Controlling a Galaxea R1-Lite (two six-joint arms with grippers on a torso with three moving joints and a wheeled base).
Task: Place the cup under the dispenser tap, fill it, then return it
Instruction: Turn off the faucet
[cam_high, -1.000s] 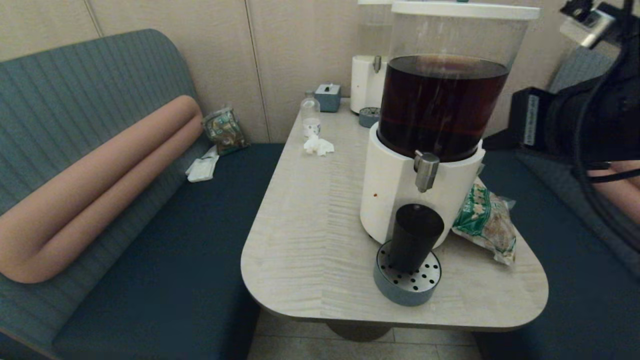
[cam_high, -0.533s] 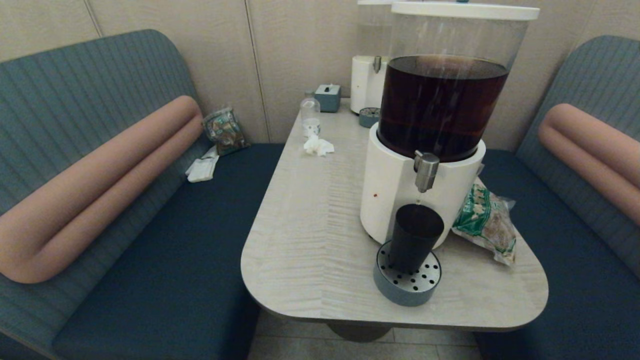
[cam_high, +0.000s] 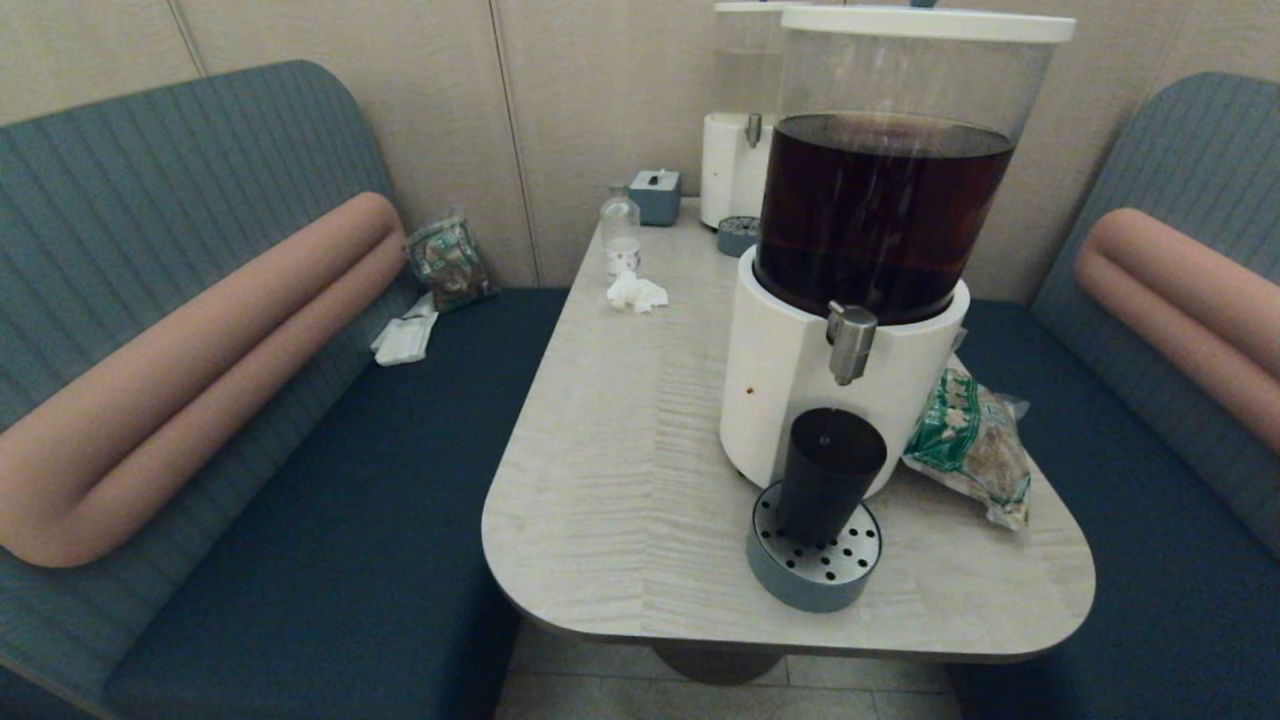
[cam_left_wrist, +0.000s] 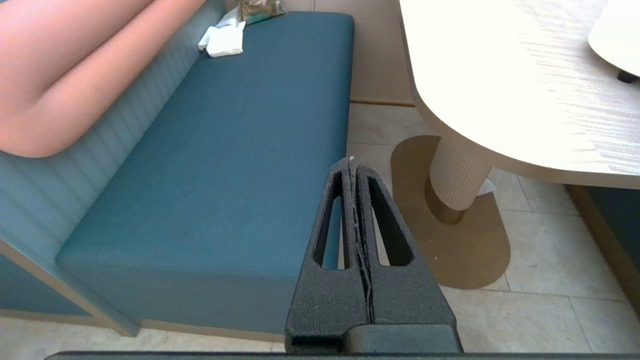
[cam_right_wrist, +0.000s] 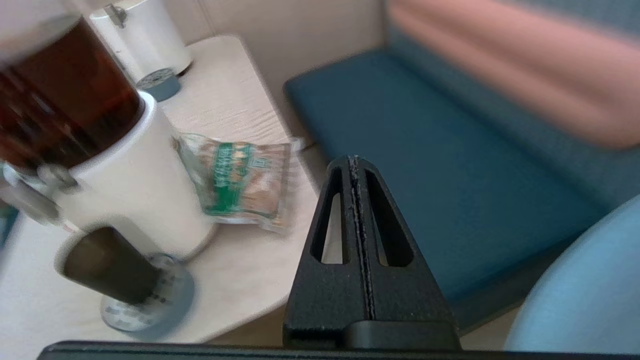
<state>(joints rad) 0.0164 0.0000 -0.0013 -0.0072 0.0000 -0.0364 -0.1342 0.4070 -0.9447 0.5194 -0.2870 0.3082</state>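
The black cup stands upright on the round perforated drip tray, right below the steel dispenser tap of the big white-based dispenser holding dark brown liquid. In the right wrist view the cup and the tap appear off to one side. My right gripper is shut with nothing in it, off the table's right side above the blue bench. My left gripper is shut and empty too, low beside the left bench near the table pedestal. Neither arm shows in the head view.
A green snack bag lies right of the dispenser. At the back stand a paler dispenser, a small drip tray, a tissue box, a clear bottle and crumpled tissue. Benches flank the table.
The right arm, at the upper right of the head view one second ago, has withdrawn out of that view. The cup stays on the drip tray under the tap.
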